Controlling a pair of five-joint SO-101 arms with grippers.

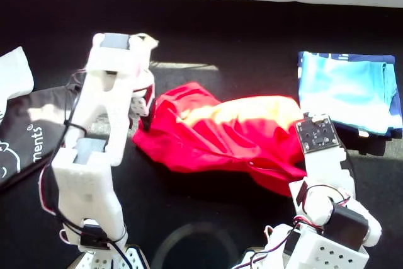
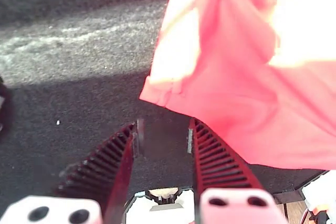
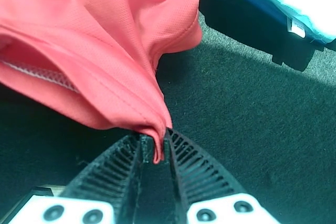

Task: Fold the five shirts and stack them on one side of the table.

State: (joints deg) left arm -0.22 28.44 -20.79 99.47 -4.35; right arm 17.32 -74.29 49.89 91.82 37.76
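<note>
**High view.** On my screen the red shirt [image 1: 220, 133] lies crumpled and unfolded at the middle of the black-covered table [image 1: 239, 29], between the two arms. The left arm [image 1: 107, 105] stands over the shirt's left end. The right arm [image 1: 322, 140] stands at its near right corner.

**Left wrist view.** The left gripper [image 2: 163, 129] is released. I see its two ribbed fingers spread, with bare table cloth in the gap and nothing held. A hemmed edge of the red shirt lies just beside one fingertip; I cannot tell whether cloth and finger touch.

**Right wrist view.** The right gripper [image 3: 154, 145] is clenched on a thin fold of the red shirt, pinched at the fingertips. The fabric fans out from the pinch.

**Other garments.** A folded light blue shirt [image 1: 343, 89] lies at the far right of the table, on top of a dark blue garment [image 1: 395, 102] whose edge shows beneath it. This pair is near the red shirt but apart from it. At the left edge a black shirt [image 1: 28, 137] with white print lies flat. Beside it, farther back, is a white garment [image 1: 14, 74], partly cut off by the frame.
</note>
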